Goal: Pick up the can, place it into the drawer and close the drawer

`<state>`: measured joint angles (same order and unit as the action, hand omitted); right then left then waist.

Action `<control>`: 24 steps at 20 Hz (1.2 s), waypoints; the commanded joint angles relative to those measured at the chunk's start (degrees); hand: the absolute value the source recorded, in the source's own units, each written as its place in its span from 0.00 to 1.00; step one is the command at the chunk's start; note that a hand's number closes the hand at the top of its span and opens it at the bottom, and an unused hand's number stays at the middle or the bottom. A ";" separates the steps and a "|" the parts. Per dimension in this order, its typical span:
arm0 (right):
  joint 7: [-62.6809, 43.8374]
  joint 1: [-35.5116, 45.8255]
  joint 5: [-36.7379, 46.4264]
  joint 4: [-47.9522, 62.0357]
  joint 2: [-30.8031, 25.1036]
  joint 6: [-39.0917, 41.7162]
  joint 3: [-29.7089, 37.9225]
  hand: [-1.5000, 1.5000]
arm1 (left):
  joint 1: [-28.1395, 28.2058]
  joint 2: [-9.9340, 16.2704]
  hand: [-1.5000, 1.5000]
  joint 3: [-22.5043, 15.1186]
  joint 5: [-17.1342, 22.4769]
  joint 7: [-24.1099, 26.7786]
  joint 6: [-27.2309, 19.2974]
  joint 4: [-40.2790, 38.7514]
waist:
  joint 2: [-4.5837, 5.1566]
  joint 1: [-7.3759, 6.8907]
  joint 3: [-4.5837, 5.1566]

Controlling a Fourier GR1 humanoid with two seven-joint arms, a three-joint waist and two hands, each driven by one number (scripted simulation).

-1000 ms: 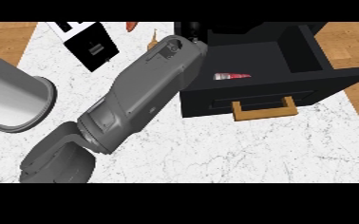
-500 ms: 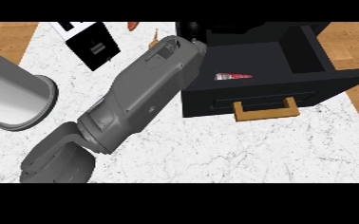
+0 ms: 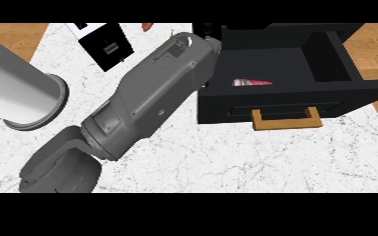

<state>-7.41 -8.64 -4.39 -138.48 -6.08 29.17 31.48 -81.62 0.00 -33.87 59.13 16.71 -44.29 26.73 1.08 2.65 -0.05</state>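
White marble table (image 3: 244,160) is carrying an open black drawer (image 3: 332,70) at the right, its tan handle (image 3: 286,119) facing the lower edge. One grey forearm (image 3: 151,97) is lying diagonally across the middle, reaching to the drawer's left rim; which arm it is cannot be told, and its hand is hidden, so the grip cannot be told. A grey cylinder (image 3: 26,92) is standing at the left. The can (image 3: 252,82) is lying on its side inside the drawer.

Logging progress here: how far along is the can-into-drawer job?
Done: the can lies on its side inside the open drawer. In hand: a grey forearm reaches toward the drawer's back; its hand is hidden. Left: closing the drawer, whose wooden handle sticks out untouched.
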 commanded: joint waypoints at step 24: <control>12.76 32.69 62.18 46.73 -1.84 -23.33 -33.65 0.00 | 2.05 7.06 0.00 0.78 -2.81 -8.23 0.16 6.50 | -0.61 -4.81 0.03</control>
<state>2.82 18.80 52.20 -102.40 -7.45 10.44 -0.05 -79.49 4.70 -33.59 56.96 10.07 -45.37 32.58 0.24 -1.77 0.00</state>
